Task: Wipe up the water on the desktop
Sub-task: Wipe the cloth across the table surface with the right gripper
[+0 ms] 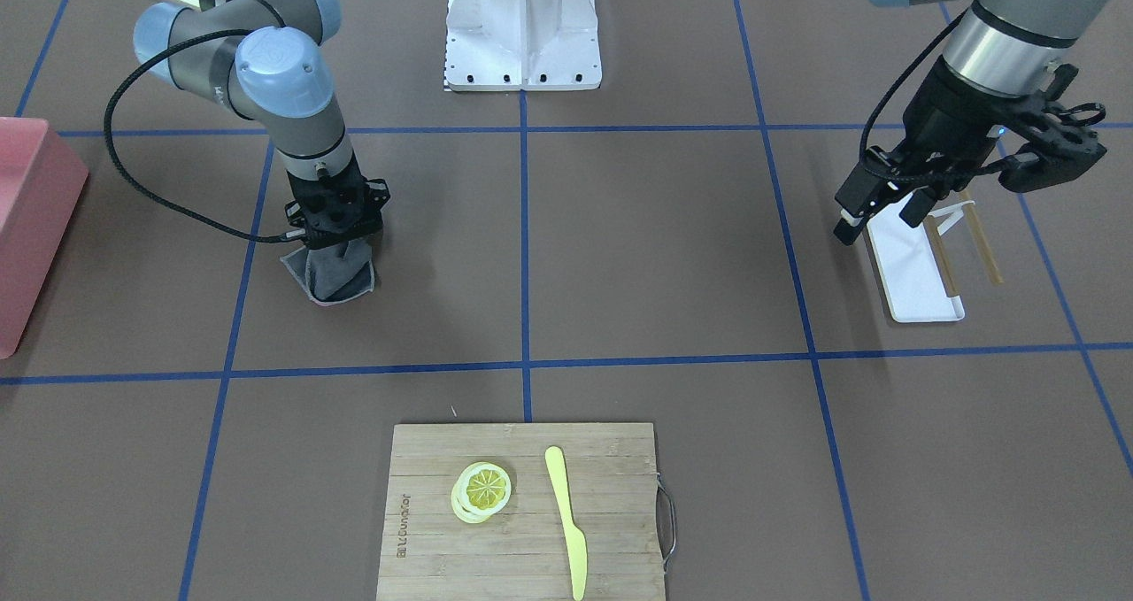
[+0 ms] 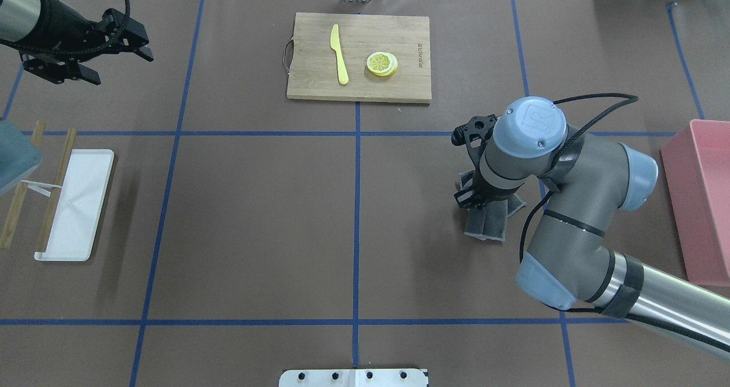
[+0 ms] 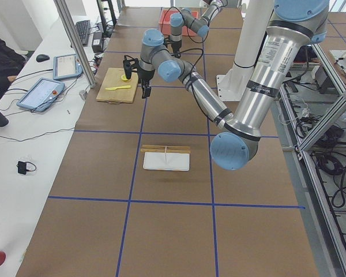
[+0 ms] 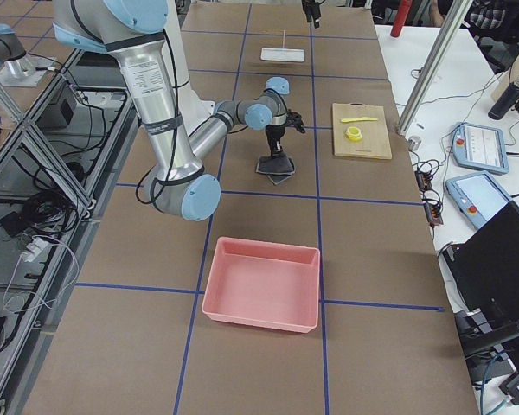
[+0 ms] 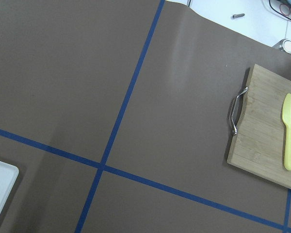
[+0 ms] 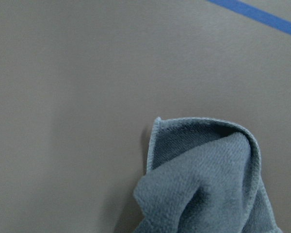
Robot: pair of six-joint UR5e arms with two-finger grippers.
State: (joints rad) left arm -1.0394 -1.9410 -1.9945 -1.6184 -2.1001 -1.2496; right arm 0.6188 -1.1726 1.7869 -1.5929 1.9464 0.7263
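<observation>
The desktop (image 1: 655,247) is a matte brown surface with blue tape lines; I see no water on it. My right gripper (image 1: 336,238) points down and is shut on a grey cloth (image 1: 335,273), whose lower end rests bunched on the desktop. The cloth also shows in the overhead view (image 2: 487,223) and in the right wrist view (image 6: 208,184). The gripper's fingers are hidden by the wrist and the cloth. My left gripper (image 1: 878,227) hangs open and empty above the white tray's far end, at the overhead view's top left (image 2: 124,69).
A bamboo cutting board (image 2: 319,85) with lemon slices (image 2: 382,64) and a yellow knife (image 2: 339,53) lies at the far middle. A white tray (image 2: 74,204) with chopsticks (image 2: 54,187) is on my left. A pink bin (image 2: 698,199) stands at my right.
</observation>
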